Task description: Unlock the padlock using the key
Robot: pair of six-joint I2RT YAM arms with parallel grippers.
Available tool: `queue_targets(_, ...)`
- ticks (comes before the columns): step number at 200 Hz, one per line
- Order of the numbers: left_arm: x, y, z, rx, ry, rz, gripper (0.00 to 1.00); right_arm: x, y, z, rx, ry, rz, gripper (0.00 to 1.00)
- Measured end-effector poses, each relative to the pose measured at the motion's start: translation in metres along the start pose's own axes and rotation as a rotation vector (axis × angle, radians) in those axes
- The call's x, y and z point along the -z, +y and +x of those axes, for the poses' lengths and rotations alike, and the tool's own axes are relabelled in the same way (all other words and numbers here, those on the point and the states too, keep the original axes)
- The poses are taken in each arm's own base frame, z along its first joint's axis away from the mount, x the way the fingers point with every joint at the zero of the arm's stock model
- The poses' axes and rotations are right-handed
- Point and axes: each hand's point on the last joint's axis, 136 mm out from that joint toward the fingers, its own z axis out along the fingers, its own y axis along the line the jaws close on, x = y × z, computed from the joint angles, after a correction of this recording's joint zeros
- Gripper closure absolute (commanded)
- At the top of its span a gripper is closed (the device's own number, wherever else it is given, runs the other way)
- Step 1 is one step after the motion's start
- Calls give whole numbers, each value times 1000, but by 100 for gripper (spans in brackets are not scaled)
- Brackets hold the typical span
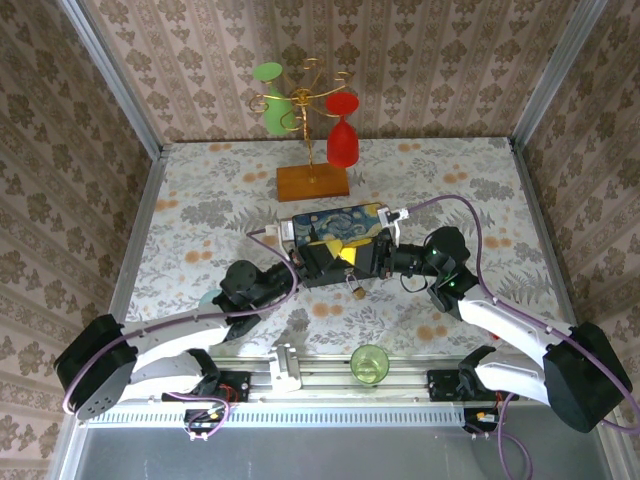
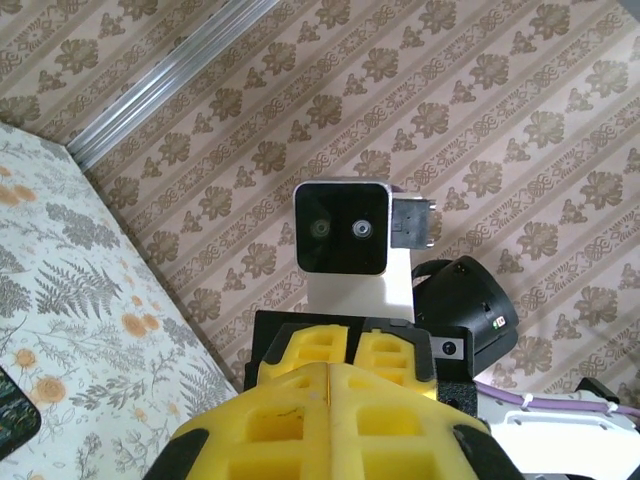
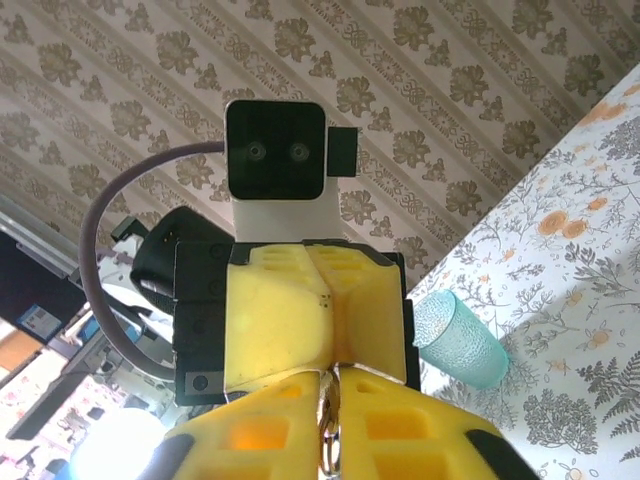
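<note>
Padlock (image 1: 354, 289) just beside left jaws and right jaws, both closed

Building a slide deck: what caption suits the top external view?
Left hand and right hand meet beside the starry painted box, tiny brass padlock nearby.

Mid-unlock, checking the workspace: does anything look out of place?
A green cup stands on the metal rail at the near edge, off the flowered tabletop, an odd spot. Nothing looks spilled or damaged.
</note>
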Motion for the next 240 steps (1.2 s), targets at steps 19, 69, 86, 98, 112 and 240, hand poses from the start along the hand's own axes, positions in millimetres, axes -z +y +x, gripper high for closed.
queue_targets(19, -1, 1, 0, -1, -4, 1, 98, 1, -2, 0, -3, -13, 4, 100)
queue_targets(69, 8, 23, -2, 20, -21, -98, 0, 10, -9, 11, 14, -1, 65, 100)
queue_targets(86, 15, 27, -5, 17, -18, -154, 0, 16, -8, 15, 40, 10, 101, 100)
queue_targets(98, 18, 24, -9, -1, -13, -183, 0, 20, -8, 17, 52, 17, 119, 100)
queue_targets(112, 21, 16, -19, -23, -22, -209, 0, 25, -10, 19, 60, 23, 145, 100)
queue_targets(240, 11, 128, 113, -142, 384, -800, 0, 165, -135, 52, -176, -136, 931, 100)
